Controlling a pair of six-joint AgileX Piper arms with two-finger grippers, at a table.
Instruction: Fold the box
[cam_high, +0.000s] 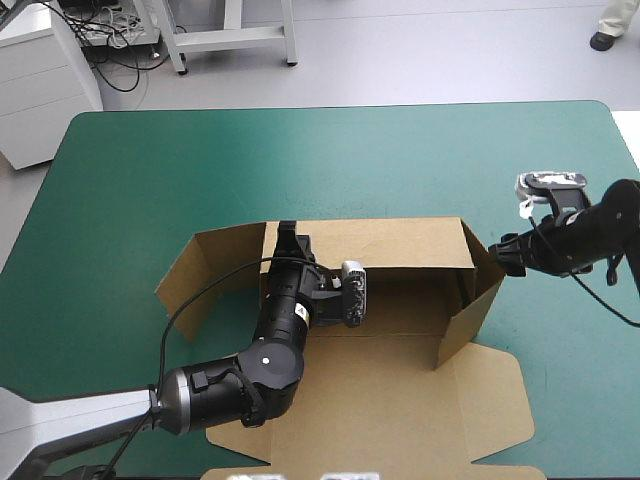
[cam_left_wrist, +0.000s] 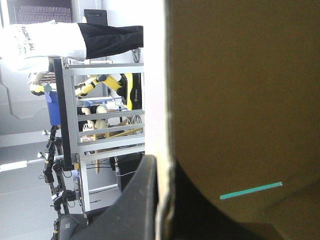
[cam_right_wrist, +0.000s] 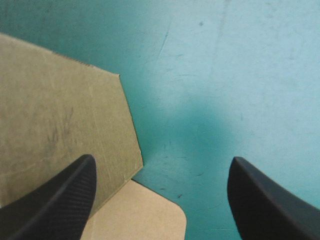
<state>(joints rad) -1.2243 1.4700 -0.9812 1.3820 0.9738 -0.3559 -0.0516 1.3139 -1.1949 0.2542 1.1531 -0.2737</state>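
Now one box (cam_high: 400, 400) stands, left end effector (cam_high: 287, 233) clamped on its wall, right end effector (cam_high: 503, 256) apart.

No words, labels, brand marks, numbers or signs can be read on anything at the worktop (cam_high: 150, 180). The brown box (cam_high: 400, 400) shows plain, unprinted board in every view, and the teal-green surface of the worktop is likewise bare of any lettering.

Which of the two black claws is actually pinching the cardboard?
The left gripper: it is shut on the far wall of the brown box. The right gripper stands open beside the box's right end, gripping nothing.
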